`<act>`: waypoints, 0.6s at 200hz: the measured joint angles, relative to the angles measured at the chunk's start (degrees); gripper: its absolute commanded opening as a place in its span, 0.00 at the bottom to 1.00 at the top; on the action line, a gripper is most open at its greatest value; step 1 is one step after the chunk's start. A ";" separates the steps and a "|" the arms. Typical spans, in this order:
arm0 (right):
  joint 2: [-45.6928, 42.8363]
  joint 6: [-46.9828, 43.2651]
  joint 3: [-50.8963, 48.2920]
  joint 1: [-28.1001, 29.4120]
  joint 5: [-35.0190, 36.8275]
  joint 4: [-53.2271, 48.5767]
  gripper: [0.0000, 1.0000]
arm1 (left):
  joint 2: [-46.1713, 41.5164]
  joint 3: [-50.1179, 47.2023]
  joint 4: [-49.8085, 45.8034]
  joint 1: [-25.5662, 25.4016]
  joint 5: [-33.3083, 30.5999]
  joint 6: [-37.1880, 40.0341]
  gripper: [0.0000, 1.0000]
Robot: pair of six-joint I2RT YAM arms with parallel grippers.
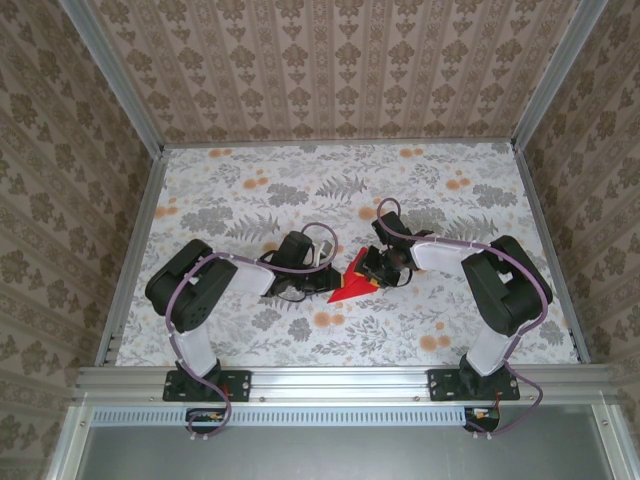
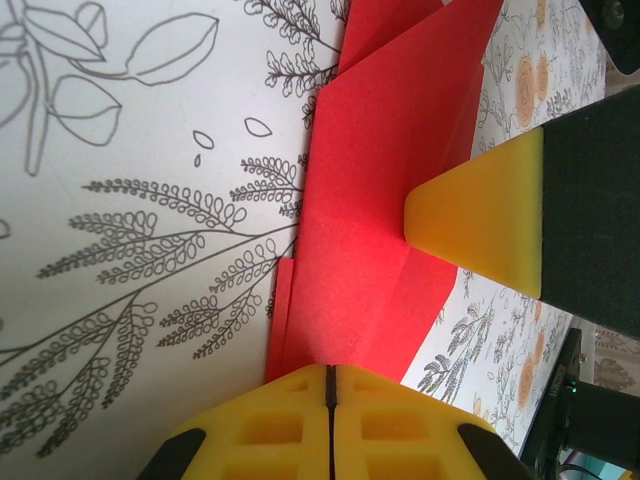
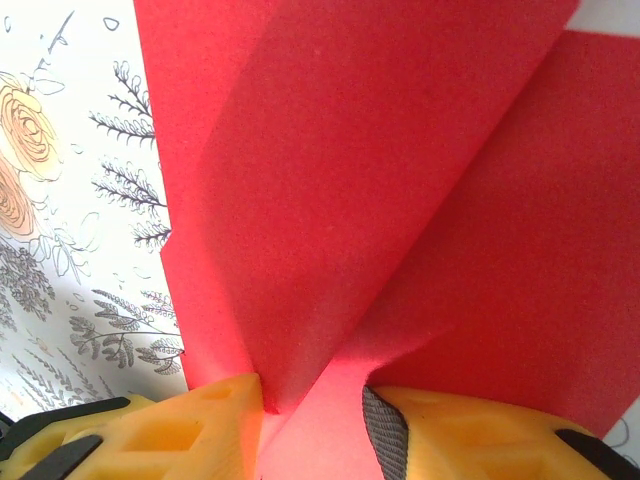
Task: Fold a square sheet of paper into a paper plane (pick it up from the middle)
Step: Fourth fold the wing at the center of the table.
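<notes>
The left gripper (image 2: 330, 372), jaws pressed together, bears on the near edge of the creased red paper sheet (image 2: 372, 200), which lies between both arms; it should pin firmly. Beyond it, the right gripper (image 3: 312, 398) straddles a raised fold with its fingers narrowly apart, and should probably close squarely on the crease without dragging.

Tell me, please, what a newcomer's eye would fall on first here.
The bright red paper, creased to a point, glows against the floral table near its middle. The left gripper is shut with its tips at the paper's edge. The right gripper straddles a raised fold between its yellow fingers.
</notes>
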 measured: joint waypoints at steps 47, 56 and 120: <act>0.07 0.00 0.00 0.00 0.00 -0.22 0.36 | 0.00 0.39 -0.61 0.00 0.00 0.02 0.07; 0.07 -0.02 0.00 0.00 0.00 -0.24 0.36 | 0.02 0.48 -0.68 0.00 0.02 0.02 0.07; 0.22 -0.02 0.00 -0.04 0.00 -0.37 0.35 | 0.31 1.01 -1.16 0.00 0.04 0.28 0.08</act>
